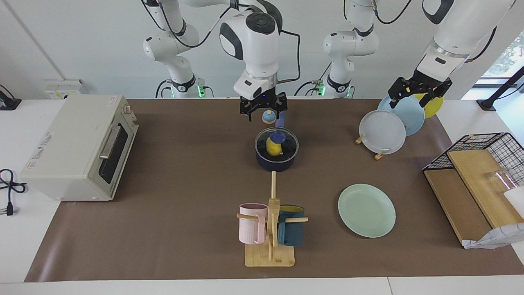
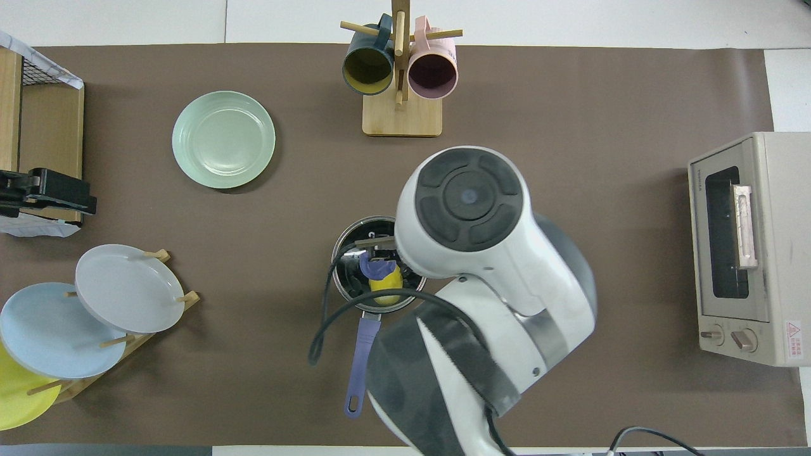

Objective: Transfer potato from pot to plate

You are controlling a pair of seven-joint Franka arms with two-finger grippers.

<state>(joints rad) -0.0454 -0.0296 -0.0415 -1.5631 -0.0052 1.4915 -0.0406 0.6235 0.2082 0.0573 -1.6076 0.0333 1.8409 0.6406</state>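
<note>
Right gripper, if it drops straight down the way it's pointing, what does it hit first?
Probably the pot's glass lid, likely at its blue knob. The open right gripper hangs above it, pointing down, though the exact lineup is hard to judge.

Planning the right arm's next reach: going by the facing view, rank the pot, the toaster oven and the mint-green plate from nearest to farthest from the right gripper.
1. The pot, lid on, almost under the right gripper, mid-table.
2. The mint-green plate, toward the left arm's end, farther from the robots.
3. The toaster oven, at the right arm's end; close to the plate's rank.
</note>
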